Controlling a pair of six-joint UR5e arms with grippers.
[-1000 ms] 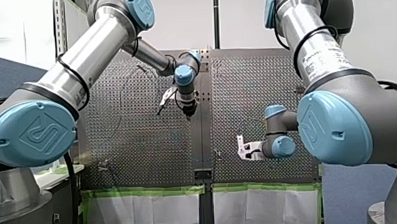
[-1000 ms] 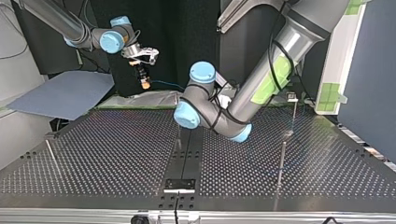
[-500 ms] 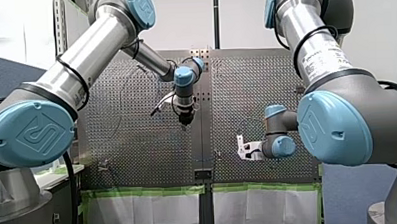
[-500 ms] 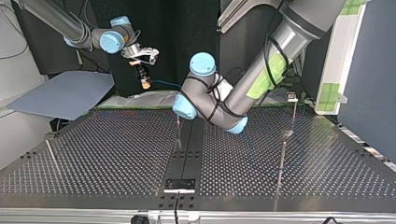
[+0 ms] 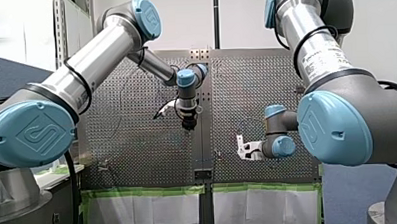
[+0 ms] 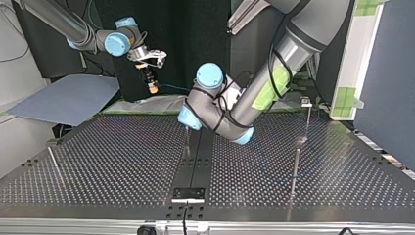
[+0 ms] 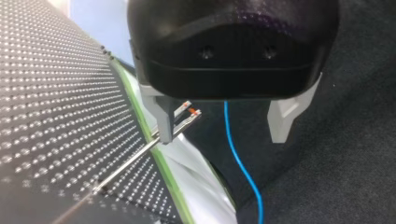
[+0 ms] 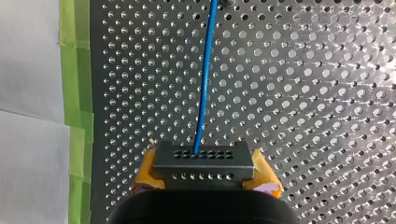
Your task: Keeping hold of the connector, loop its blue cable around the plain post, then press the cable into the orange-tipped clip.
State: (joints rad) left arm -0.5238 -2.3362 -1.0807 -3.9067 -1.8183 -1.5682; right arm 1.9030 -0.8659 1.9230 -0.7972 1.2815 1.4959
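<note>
The left pincer (image 7: pixel 223 135) hung over the middle of the perforated counter (image 6: pixel 122 161), spread and empty. By the counter's taped edge, the right pincer (image 8: pixel 205 178) pinched the connector (image 8: pixel 204 161) between yellow pads. The blue cable (image 8: pixel 205 84) ran ahead of it. The orange-tipped clip (image 7: pixel 189 111) stood just beside a left finger. The loop looked not yet made. The next move likely called for routing the cable without loosening that pinch.

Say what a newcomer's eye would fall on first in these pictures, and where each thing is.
The bright blue cable draws the eye first: in the right wrist view it runs over the perforated table from the dark connector, which my right gripper clamps. Next comes my left gripper, open, with the orange-tipped clip just beside it in the left wrist view.
</note>
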